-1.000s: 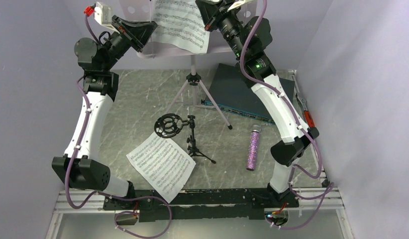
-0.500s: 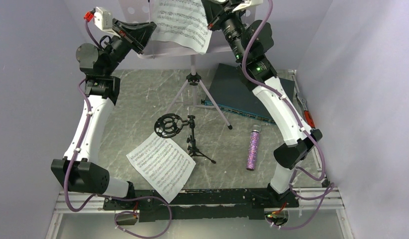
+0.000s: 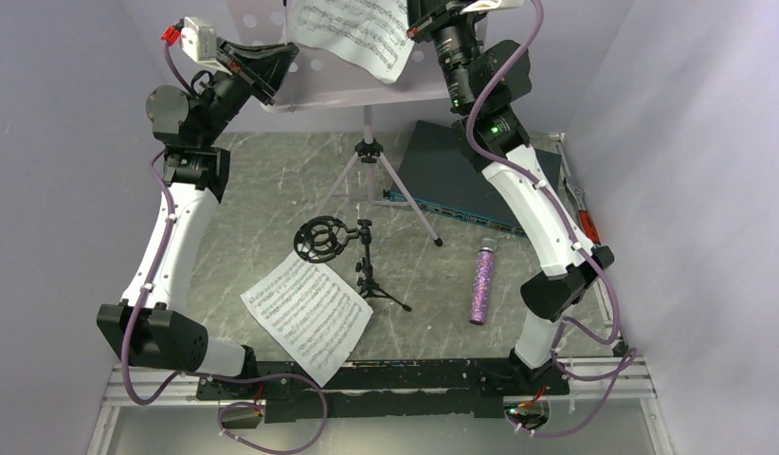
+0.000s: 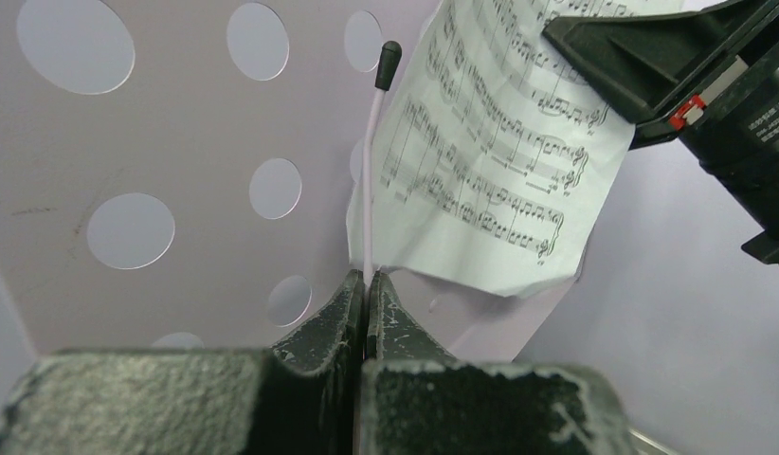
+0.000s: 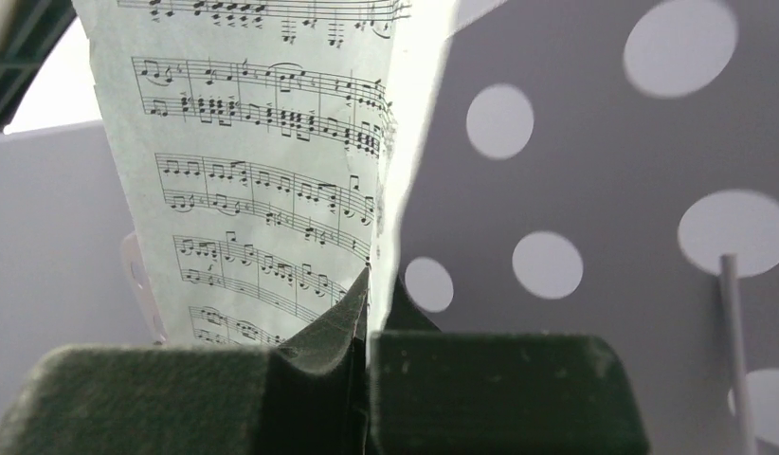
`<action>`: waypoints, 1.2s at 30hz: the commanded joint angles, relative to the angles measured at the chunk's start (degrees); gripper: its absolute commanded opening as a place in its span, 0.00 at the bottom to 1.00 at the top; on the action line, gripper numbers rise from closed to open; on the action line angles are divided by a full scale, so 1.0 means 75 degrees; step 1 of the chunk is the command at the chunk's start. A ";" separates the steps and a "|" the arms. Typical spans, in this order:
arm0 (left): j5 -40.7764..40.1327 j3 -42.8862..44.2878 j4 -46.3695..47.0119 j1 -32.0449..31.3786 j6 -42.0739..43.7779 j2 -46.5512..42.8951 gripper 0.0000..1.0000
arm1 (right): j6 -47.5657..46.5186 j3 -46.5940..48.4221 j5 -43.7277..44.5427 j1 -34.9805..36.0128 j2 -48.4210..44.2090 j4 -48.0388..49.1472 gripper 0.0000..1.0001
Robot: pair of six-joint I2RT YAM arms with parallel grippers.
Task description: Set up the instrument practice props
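The pale lilac perforated music stand [image 3: 340, 90] stands on its tripod at the back. My left gripper [image 3: 287, 55] is shut on the stand's thin page-holder wire [image 4: 371, 171], which has a black tip, and its jaws pinch the wire partway up [image 4: 367, 284]. My right gripper [image 3: 419, 21] is shut on the edge of one white sheet-music page [image 3: 353, 27] and holds it up against the stand's desk [image 5: 594, 171]; the jaws grip the page's edge [image 5: 371, 284]. The second page [image 3: 308, 315] lies on the table. The glittery purple microphone [image 3: 482, 284] lies at the right. The small black tripod with ring mount [image 3: 353, 251] stands at centre.
A flat dark grey-teal box [image 3: 466, 175] lies at the back right behind the stand's legs [image 3: 405, 204]. Lilac walls close in the table on three sides. A second holder wire [image 5: 732, 351] shows at the right of the desk.
My right gripper has lifted the held page higher and a little to the right along the stand's desk. My left gripper stays shut on the wire, nearly still.
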 commanded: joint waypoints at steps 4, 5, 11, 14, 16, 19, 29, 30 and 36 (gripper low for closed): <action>0.0269 -0.0066 0.0503 -0.0139 0.0296 -0.0386 0.03 | 0.0228 0.0457 0.0069 -0.0056 0.0202 0.1104 0.00; 0.0259 -0.0057 0.0503 -0.0156 0.0313 -0.0378 0.03 | 0.0285 0.0530 0.0023 -0.0049 0.0257 0.1155 0.00; 0.0208 0.0060 0.0307 -0.0227 0.0460 -0.0306 0.03 | 0.0484 0.1104 -0.0443 -0.0045 0.0664 0.0988 0.00; 0.0203 0.0089 0.0220 -0.0252 0.0521 -0.0316 0.03 | 0.0495 0.1248 -0.0628 -0.0040 0.0767 0.0794 0.00; 0.0207 0.0064 0.0253 -0.0274 0.0519 -0.0314 0.03 | 0.0556 0.1243 -0.0807 -0.0033 0.0794 0.0700 0.00; 0.0242 0.0054 0.0269 -0.0301 0.0478 -0.0297 0.03 | 0.0499 0.1159 -0.1074 0.0010 0.0793 0.0563 0.00; 0.0155 -0.0082 0.0186 -0.0357 0.0432 -0.0401 0.03 | 0.0483 0.1031 -0.1917 0.0267 0.0966 -0.0011 0.00; 0.0136 -0.0107 0.0196 -0.0362 0.0432 -0.0431 0.03 | 0.0493 0.1011 -0.1982 0.0287 0.0975 -0.0057 0.00; 0.0121 -0.0154 0.0119 -0.0373 0.0434 -0.0517 0.03 | 0.0418 0.1062 -0.2235 0.0505 0.1170 -0.0337 0.00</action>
